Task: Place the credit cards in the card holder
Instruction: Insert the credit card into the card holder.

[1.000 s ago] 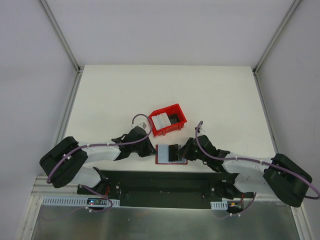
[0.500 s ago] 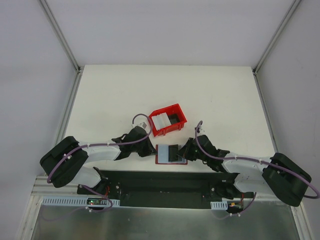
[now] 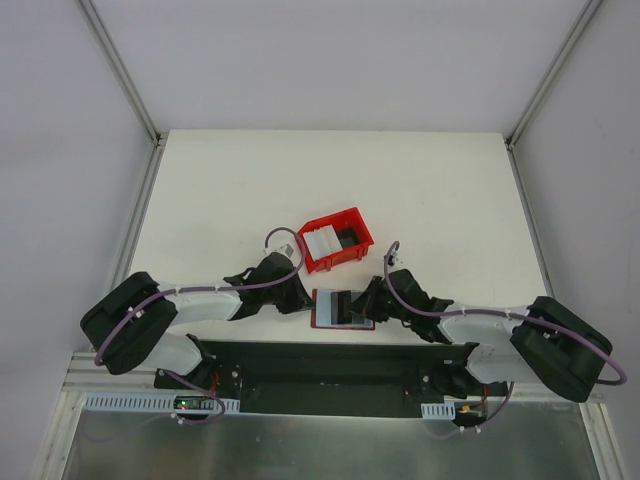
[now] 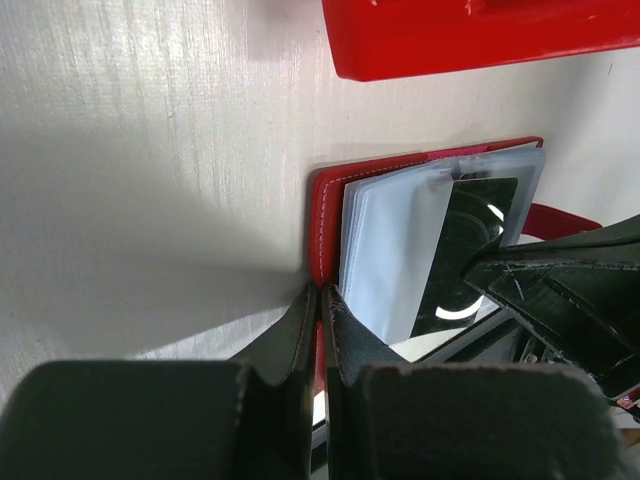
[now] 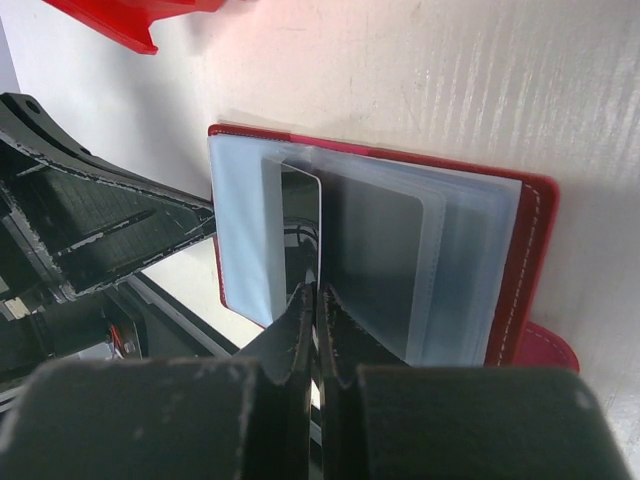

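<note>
The red card holder (image 3: 322, 310) lies open near the table's front edge, its pale blue-grey pockets (image 5: 400, 260) fanned upward. My left gripper (image 3: 304, 299) is shut on the holder's red cover edge (image 4: 325, 210), pinning its left side; the jaws (image 4: 322, 296) meet on the cover. My right gripper (image 3: 366, 304) is shut on a dark credit card (image 5: 300, 205), with the fingertips (image 5: 319, 292) pinching its near edge. The card stands between the pocket leaves, partly in. It also shows in the left wrist view (image 4: 465, 250). Whitish cards (image 3: 320, 243) lie in the red bin.
The open-topped red plastic bin (image 3: 352, 258) stands just behind the holder and shows at the top of both wrist views (image 4: 480, 35) (image 5: 130, 20). The two grippers face each other across the holder, close together. The table's front edge and a dark base plate (image 3: 320, 365) lie just below.
My right gripper has moved a little to the left with the dark card, further over the holder. The left gripper and the holder have stayed put.
</note>
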Robot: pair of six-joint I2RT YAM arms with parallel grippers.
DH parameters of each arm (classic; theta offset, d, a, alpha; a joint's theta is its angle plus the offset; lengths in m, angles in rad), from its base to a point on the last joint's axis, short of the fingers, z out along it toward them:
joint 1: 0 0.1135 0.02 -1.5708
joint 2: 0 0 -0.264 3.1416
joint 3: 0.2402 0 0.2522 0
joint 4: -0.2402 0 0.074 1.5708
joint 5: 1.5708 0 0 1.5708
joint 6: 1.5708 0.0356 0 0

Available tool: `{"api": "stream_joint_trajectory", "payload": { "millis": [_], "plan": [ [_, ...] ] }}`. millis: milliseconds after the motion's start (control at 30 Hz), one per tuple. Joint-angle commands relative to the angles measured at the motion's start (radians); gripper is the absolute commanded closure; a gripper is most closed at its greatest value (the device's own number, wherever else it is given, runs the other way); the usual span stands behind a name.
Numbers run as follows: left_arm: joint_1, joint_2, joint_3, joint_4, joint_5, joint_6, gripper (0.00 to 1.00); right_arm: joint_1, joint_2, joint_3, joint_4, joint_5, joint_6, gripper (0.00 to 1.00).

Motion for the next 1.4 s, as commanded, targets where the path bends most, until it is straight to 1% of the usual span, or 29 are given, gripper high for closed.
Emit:
{"api": "stream_joint_trajectory", "payload": {
  "millis": [0, 233, 467, 533, 567, 633, 700, 800, 867, 1000, 1033, 1100, 1367],
  "plan": [
    [0.005, 0.058, -0.021, -0.116, -0.024, 0.024, 1.0, 0.011, 0.029, 0.015, -0.011, -0.048, -0.007, 1.0],
    [0.005, 0.048, -0.026, -0.117, -0.027, 0.022, 1.0, 0.022, 0.092, 0.048, 0.012, -0.067, -0.001, 1.0],
    [0.005, 0.032, -0.037, -0.119, -0.033, 0.015, 1.0, 0.057, 0.128, 0.123, -0.037, -0.044, -0.007, 0.97],
    [0.004, 0.029, -0.04, -0.12, -0.036, 0.01, 1.0, 0.064, 0.121, 0.133, -0.066, -0.038, -0.015, 0.89],
    [0.005, 0.028, -0.041, -0.119, -0.036, 0.01, 1.0, 0.065, 0.109, 0.138, -0.095, -0.024, -0.018, 0.83],
    [0.005, 0.026, -0.041, -0.122, -0.036, 0.01, 1.0, 0.065, 0.072, 0.146, -0.161, 0.016, -0.033, 0.75],
    [0.005, 0.025, -0.043, -0.12, -0.039, 0.01, 1.0, 0.064, 0.027, 0.158, -0.236, 0.069, -0.054, 0.63],
    [0.005, 0.023, -0.043, -0.12, -0.039, 0.009, 1.0, 0.065, -0.014, 0.17, -0.31, 0.106, -0.085, 0.57],
    [0.005, 0.023, -0.043, -0.12, -0.036, 0.01, 1.0, 0.065, -0.022, 0.175, -0.31, 0.099, -0.093, 0.56],
    [0.005, 0.023, -0.043, -0.122, -0.036, 0.01, 1.0, 0.067, 0.019, 0.192, -0.276, 0.054, -0.098, 0.55],
    [0.004, 0.023, -0.043, -0.12, -0.035, 0.012, 1.0, 0.068, 0.036, 0.195, -0.258, 0.016, -0.101, 0.55],
    [0.004, 0.022, -0.043, -0.12, -0.036, 0.012, 1.0, 0.07, 0.071, 0.206, -0.23, -0.004, -0.099, 0.57],
    [0.005, 0.026, -0.041, -0.122, -0.036, 0.01, 1.0, 0.088, 0.174, 0.287, -0.207, -0.071, -0.119, 0.64]
  ]
}}
